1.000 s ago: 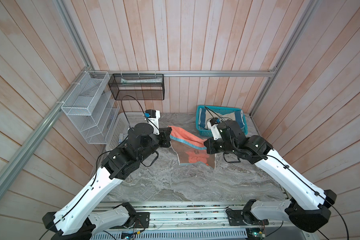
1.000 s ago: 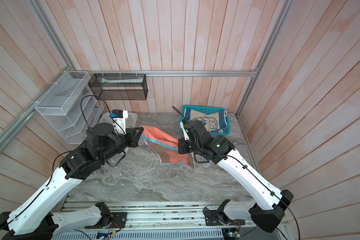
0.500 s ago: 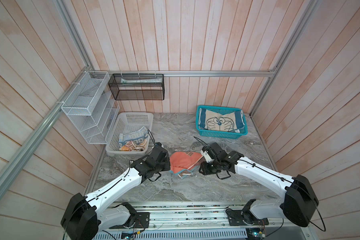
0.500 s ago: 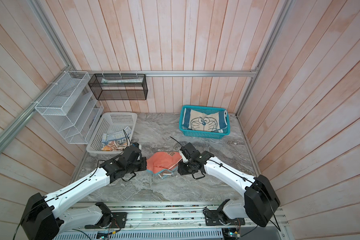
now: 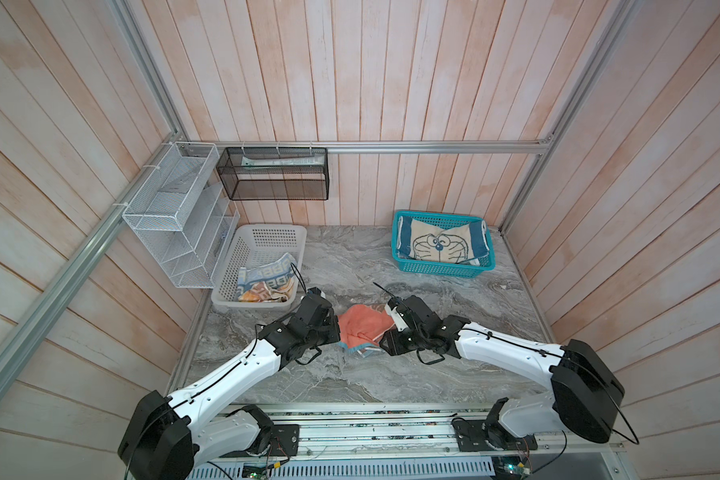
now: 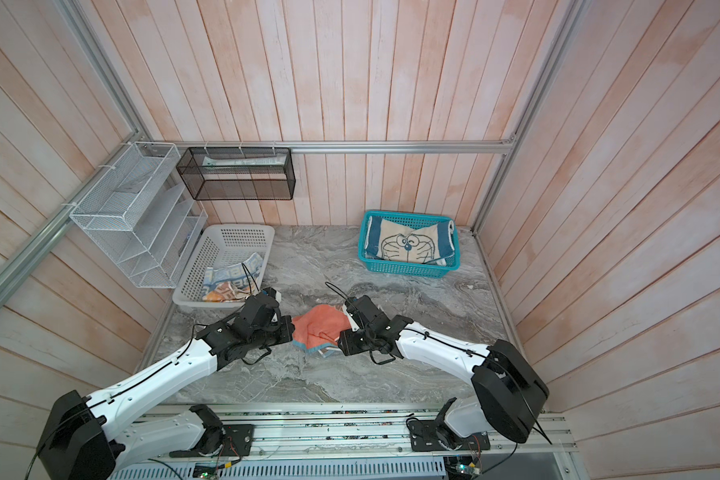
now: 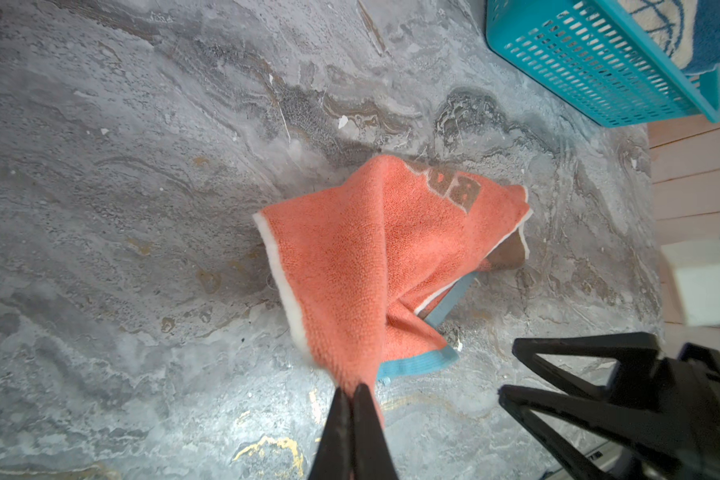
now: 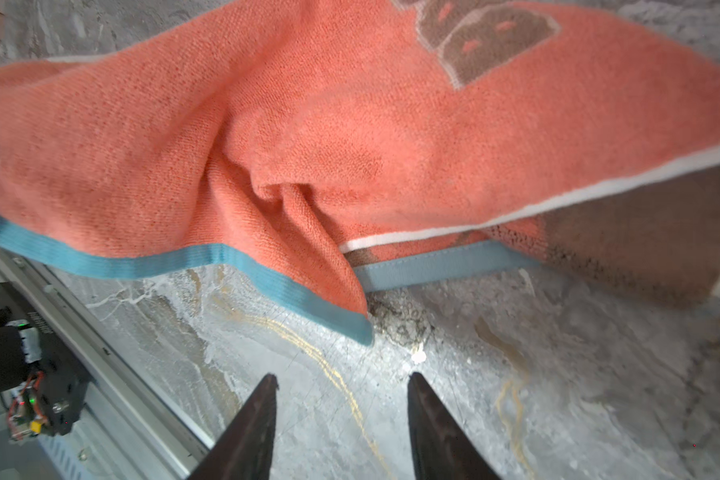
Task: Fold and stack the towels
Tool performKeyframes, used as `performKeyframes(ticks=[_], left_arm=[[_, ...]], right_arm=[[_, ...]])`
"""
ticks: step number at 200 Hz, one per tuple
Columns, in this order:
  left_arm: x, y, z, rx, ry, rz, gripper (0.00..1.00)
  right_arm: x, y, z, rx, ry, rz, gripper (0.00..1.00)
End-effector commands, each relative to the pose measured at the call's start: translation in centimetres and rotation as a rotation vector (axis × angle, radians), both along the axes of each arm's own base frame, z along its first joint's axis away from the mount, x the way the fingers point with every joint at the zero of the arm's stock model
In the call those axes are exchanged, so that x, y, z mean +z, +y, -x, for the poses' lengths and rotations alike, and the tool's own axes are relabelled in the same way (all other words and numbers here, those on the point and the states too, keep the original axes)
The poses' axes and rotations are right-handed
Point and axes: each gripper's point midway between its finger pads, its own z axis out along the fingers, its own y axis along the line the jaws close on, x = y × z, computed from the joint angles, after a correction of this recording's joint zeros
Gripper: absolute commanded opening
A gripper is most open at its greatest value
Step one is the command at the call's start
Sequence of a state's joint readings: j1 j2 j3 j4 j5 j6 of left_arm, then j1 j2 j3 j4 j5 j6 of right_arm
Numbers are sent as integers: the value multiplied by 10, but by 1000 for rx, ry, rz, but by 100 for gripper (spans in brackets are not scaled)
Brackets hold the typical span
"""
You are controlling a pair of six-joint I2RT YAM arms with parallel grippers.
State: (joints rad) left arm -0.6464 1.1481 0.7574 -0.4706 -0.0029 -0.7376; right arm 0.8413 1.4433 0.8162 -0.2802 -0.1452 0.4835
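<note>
The coral-orange towel lies half folded and rumpled on the marble table, brown lettering up. My left gripper is shut on one corner of the orange towel, lifting it slightly. My right gripper stands open just off the towel's blue-trimmed edge, holding nothing. In both top views a Doraemon towel lies in the teal basket. A block-lettered towel is bunched in the white basket.
A white wire rack and a black mesh basket hang on the back left walls. The teal basket sits at the back right, the white basket at the back left. A metal rail runs along the table's front edge.
Both arms came down from holding the orange towel spread in the air to the table. The right gripper opened and let go of its corner. The left still pinches its corner.
</note>
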Motion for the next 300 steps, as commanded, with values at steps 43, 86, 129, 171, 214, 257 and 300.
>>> performKeyframes(ticks=[43, 86, 129, 171, 214, 257, 300], left_arm=[[28, -2, -11, 2, -51, 75, 0], [53, -3, -15, -6, -83, 85, 0], [133, 9, -20, 5, -230, 83, 0], [239, 20, -16, -21, -494, 130, 0], [361, 24, 22, -108, -747, 293, 0], [433, 37, 58, -166, -925, 373, 0], [430, 42, 45, -99, -860, 324, 0]], right_arm=[[-50, 26, -9, 206, -83, 102, 53], [-2, 41, -27, 168, -220, 96, 1], [82, 11, -24, 89, -298, 110, 0], [220, -26, -23, 36, -536, 64, 0], [361, -56, -12, -12, -745, 10, 0], [429, -63, 1, 46, -885, 27, 0], [442, -57, -10, 33, -904, 72, 0]])
